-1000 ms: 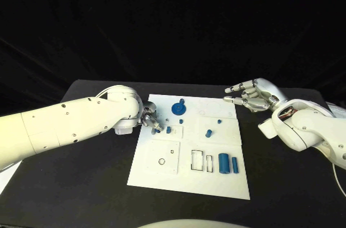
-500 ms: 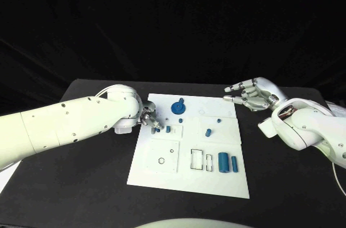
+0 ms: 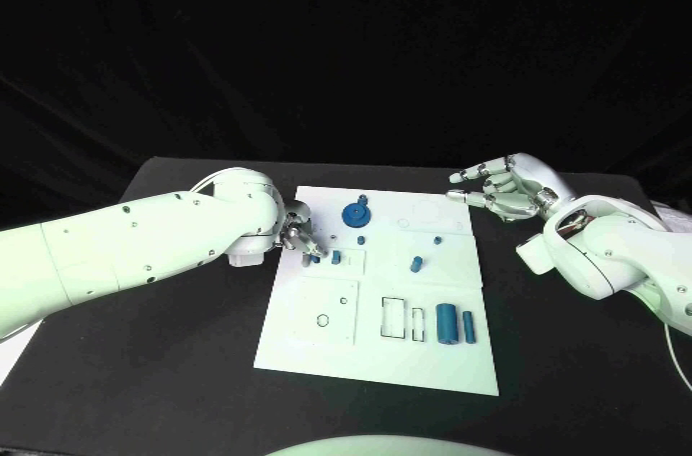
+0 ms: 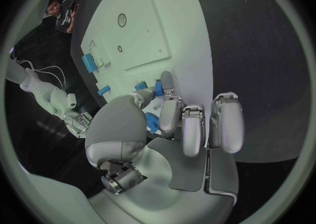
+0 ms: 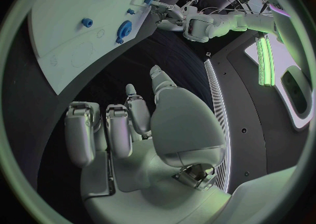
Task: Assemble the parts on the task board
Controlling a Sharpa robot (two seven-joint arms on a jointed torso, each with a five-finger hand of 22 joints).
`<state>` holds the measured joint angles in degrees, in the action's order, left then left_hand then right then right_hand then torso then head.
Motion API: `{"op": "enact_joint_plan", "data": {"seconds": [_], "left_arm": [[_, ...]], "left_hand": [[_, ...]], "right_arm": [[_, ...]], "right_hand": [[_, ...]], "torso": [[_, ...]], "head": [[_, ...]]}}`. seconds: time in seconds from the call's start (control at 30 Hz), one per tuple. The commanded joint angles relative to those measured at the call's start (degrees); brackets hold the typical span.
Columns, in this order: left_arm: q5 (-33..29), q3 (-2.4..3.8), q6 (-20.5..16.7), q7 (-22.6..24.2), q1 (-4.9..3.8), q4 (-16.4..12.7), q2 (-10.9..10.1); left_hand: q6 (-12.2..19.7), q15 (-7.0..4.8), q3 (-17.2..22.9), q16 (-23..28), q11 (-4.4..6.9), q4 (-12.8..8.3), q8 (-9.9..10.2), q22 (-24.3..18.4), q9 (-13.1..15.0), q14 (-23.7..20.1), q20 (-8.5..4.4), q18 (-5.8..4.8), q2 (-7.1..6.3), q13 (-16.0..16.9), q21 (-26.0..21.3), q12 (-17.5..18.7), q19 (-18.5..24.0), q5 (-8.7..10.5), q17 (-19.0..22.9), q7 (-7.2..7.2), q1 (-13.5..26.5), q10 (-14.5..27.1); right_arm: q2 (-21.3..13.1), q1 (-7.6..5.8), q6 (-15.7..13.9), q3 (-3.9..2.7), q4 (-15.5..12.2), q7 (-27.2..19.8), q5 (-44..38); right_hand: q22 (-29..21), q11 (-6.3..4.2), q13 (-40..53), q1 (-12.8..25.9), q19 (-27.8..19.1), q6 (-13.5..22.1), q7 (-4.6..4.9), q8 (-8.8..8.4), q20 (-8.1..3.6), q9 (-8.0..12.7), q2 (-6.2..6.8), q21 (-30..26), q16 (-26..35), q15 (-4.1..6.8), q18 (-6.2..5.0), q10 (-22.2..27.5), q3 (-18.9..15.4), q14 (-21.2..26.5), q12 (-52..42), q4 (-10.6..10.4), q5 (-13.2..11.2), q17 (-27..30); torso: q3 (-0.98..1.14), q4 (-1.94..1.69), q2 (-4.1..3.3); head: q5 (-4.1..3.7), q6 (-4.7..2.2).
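Pinching is seen at the left hand (image 3: 296, 236), whose fingertips (image 4: 160, 88) are closed on a small blue peg (image 4: 157, 90) at the left edge of the task board (image 3: 332, 351) (how deep the peg sits in the grasp cannot be told). In the head view, a second short blue peg (image 3: 336, 258) stands just beside those fingertips. The right hand (image 3: 505, 188) hovers off the board's far right corner with its fingers apart and lightly curled, nothing between them.

Other parts lie spread on the board: a blue gear (image 3: 356, 214) near the far edge, a small blue stud (image 3: 437, 241), an angled blue peg (image 3: 415, 265), and 2 blue bars (image 3: 454, 323) side by side near the front edge, next to outlined rectangular slots (image 3: 392, 317). A round hole (image 3: 322, 321) is marked on the front-left panel.

The pegs are judged rigid, light plastic and probably smooth, so a slip or a tip-over is likely under a loose pinch. A hold is best taken across the peg's sides, near its upper end, leaving the lower end free to enter a hole. The bars are better grasped across their narrow width.
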<state>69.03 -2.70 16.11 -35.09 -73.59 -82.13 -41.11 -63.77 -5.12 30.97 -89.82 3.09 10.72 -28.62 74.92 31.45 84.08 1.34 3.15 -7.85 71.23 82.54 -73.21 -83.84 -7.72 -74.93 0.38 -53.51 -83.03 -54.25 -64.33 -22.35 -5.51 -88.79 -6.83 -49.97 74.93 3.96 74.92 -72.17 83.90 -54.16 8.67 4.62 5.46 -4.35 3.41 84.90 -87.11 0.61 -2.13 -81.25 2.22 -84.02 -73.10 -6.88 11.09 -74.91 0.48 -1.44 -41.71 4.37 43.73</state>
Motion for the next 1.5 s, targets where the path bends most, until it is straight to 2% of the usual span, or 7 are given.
{"op": "enact_joint_plan", "data": {"seconds": [0.03, 1.5], "left_arm": [[0.36, -0.13, 1.15, -0.51, 0.16, -0.14, 0.06], [-0.08, -0.03, 0.28, -0.56, 0.17, -1.38, -0.24]], "left_hand": [[-0.47, -0.43, -0.32, -0.18, 0.03, -0.01, -0.15, 6.67, -0.06, 5.92, -0.41, -0.83, -0.01, 0.14, 0.18, -0.35, -1.48, 0.38, -15.07, 0.03, 0.66, -0.36], [-0.57, -0.45, -0.53, -0.18, 0.09, -0.02, -0.21, 6.80, -0.19, 5.92, -0.42, -0.86, 0.23, 0.36, 0.27, -0.52, -1.55, 0.30, -15.07, -0.04, 0.40, -0.46]], "right_arm": [[0.02, 0.02, 0.68, -0.01, -0.05, -0.29, -0.08], [0.36, 0.02, 0.96, -0.01, 0.29, -0.30, -0.07]], "right_hand": [[3.41, -0.30, 3.80, 0.01, 0.78, -0.48, 0.01, 0.28, -0.18, -0.08, -0.55, -0.39, 0.26, 0.08, -0.35, -0.13, -0.47, -4.77, -0.08, -0.02, 0.19, -9.99], [3.41, -0.31, 3.84, 0.06, 0.78, -0.49, 0.00, 0.28, -0.19, -0.08, -0.59, -0.40, 0.27, 0.09, -0.35, -0.17, -0.55, -4.77, -0.14, -0.08, 0.21, -9.98]], "torso": [[0.00, 0.00, 0.00], [-0.02, -0.03, -0.01]], "head": [[0.02, 0.06], [0.01, 0.34]]}}
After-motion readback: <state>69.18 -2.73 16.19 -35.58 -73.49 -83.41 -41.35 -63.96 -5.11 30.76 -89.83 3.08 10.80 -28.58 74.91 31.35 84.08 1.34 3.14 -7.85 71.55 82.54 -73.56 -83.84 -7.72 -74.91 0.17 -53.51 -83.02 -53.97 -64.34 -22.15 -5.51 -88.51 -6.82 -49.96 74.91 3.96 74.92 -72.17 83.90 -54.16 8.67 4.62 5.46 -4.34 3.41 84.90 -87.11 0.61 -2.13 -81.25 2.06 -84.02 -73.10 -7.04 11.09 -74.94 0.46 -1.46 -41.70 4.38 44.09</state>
